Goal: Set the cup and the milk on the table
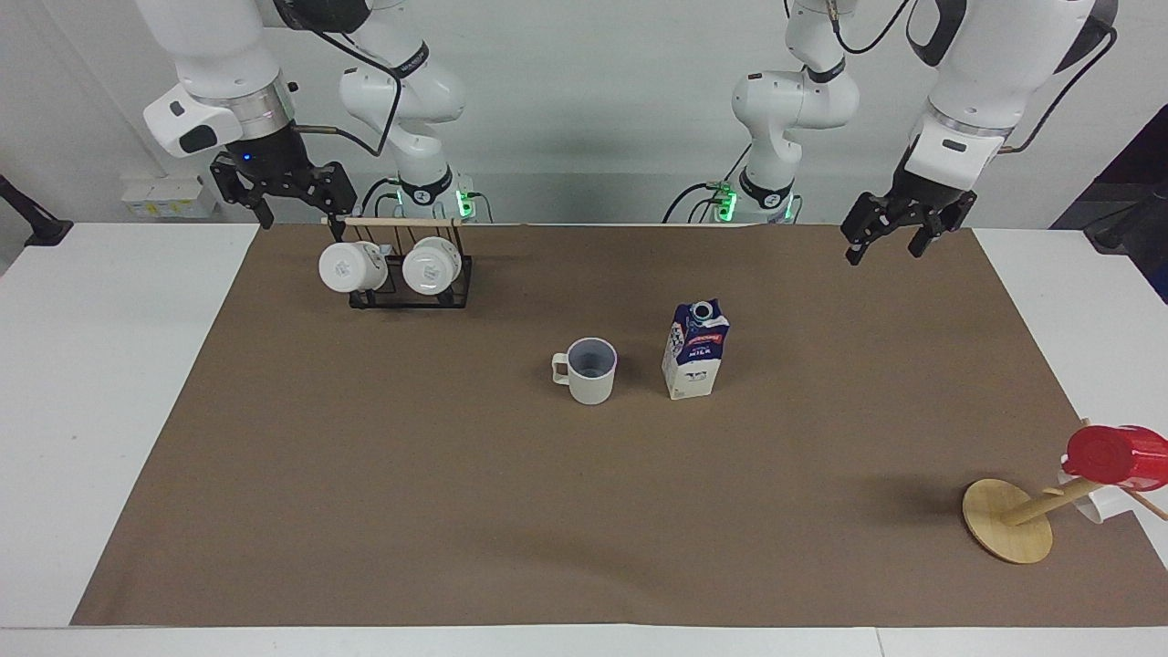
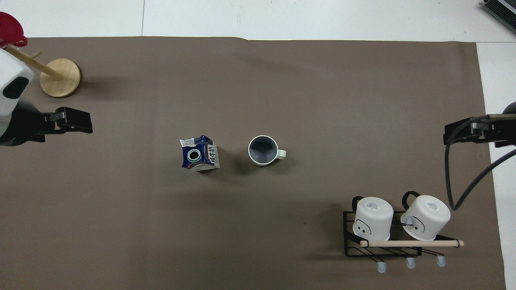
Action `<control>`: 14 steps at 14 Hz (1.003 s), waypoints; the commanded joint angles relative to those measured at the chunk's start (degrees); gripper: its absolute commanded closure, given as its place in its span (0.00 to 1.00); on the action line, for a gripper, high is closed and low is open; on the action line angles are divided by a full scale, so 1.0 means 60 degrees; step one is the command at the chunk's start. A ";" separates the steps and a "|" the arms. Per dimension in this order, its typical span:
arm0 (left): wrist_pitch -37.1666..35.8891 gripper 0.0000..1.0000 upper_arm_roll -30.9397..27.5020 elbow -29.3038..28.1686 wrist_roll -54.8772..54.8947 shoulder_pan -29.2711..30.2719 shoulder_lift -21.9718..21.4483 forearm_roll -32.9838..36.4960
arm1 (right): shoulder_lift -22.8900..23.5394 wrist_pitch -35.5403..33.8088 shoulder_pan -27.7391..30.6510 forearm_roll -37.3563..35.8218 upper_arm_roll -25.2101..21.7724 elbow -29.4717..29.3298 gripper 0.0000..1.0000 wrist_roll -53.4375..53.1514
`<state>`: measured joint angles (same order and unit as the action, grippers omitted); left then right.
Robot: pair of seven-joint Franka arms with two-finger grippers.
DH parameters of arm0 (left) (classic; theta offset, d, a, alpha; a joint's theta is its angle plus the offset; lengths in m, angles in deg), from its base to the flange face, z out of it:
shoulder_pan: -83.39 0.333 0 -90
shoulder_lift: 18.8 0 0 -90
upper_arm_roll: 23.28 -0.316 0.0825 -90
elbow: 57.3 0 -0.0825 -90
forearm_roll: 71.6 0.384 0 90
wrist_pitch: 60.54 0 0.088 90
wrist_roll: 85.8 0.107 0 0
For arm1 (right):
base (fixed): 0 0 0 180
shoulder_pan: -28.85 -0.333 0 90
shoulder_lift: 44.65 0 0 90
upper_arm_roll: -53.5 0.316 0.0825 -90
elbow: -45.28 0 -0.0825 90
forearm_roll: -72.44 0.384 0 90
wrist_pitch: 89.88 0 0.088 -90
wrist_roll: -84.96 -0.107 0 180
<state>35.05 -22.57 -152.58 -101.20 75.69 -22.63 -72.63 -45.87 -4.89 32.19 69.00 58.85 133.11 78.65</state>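
1. The cup (image 1: 590, 370) and milk (image 1: 695, 350) are seen upright, side by side, mid-table (image 1: 109, 411).
2. The left gripper (image 1: 894, 235) is raised with its fingers spread, holding nothing.
3. The right gripper (image 1: 292, 196) is raised with its fingers spread, holding nothing.

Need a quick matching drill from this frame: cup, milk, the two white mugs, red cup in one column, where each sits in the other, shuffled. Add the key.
Things
1. cup
2. milk
3. white mugs
4. red cup

Places
A. on the black wire rack, near the robots
B. on the tilted wooden stand, at the left arm's end
C. upright mid-mat, toward the right arm's end of its neighbour
D. upright mid-mat, toward the left arm's end of its neighbour

Pairs: 1-C, 2-D, 3-A, 4-B
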 commanded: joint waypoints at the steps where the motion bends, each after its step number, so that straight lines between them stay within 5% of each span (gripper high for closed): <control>1: -0.0273 0.00 0.0043 0.0176 0.0265 0.0389 0.0038 0.0024 | -0.0148 0.0044 0.0059 0.0193 0.0046 0.0113 0.00 0.0261; 14: -0.0434 0.00 0.0131 0.0322 0.1348 0.1340 0.0038 -0.0020 | -0.0134 0.0044 0.0293 0.0178 0.0017 0.0113 0.00 0.0246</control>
<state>34.05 -22.87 -151.98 -95.48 81.27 -22.64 -72.63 -45.89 -4.89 33.06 69.07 58.62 133.11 78.68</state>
